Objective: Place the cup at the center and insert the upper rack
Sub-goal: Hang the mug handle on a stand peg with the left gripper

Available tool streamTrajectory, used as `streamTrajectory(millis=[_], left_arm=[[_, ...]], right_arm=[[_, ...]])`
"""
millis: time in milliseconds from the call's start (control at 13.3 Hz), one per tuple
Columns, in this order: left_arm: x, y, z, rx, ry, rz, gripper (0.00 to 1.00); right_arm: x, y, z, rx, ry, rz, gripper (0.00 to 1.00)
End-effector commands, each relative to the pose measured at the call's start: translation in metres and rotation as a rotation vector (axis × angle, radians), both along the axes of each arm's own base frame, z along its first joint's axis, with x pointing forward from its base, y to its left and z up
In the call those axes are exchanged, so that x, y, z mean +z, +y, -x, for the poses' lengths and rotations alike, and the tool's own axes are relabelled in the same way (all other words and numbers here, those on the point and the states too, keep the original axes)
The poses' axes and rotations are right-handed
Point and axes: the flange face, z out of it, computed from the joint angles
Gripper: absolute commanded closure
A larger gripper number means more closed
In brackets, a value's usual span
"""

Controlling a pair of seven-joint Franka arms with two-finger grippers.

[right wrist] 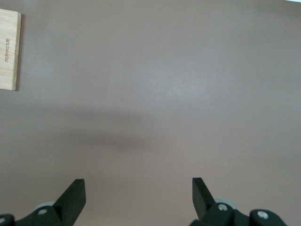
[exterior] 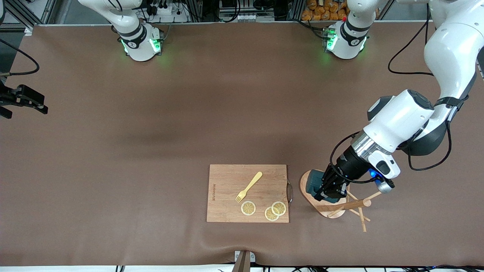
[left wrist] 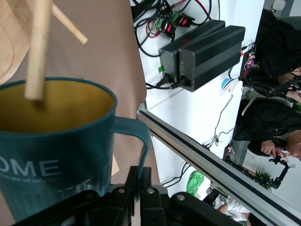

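Observation:
The dark teal cup (exterior: 314,184) is held up above the oval base of the upper rack (exterior: 349,204), a light wooden mug tree beside the cutting board, toward the left arm's end of the table. My left gripper (exterior: 331,190) is shut on the cup's handle. In the left wrist view the cup (left wrist: 47,160) shows its tan-yellow inside and white lettering. There my left gripper (left wrist: 142,181) pinches the thin handle (left wrist: 141,141), and a wooden peg (left wrist: 37,47) crosses over the cup's mouth. My right gripper (exterior: 24,104) waits open and empty at the right arm's end; it also shows open over bare mat (right wrist: 138,188).
A rectangular wooden cutting board (exterior: 227,189) lies near the front edge, with a yellow fork (exterior: 248,186) and three lemon slices (exterior: 248,208) on it. Its corner shows in the right wrist view (right wrist: 9,49). Brown mat (exterior: 189,113) covers the table.

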Motion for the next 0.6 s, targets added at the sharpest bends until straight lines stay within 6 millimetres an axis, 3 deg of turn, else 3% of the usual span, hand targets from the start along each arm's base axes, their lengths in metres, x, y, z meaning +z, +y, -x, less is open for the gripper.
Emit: streamTrajectory(millis=[0,528], left_arm=[[0.002,0.016,0.004,-0.003,-0.004,0.026,1.0],[-0.01,0.052,-0.006,0.05,0.014,0.016,1.0]], right_arm=[[0.004,-0.002,0.004,-0.016,0.001,-0.019,0.0],[0.005,-0.001,0.004,-0.014,-0.001,-0.02,0.0]])
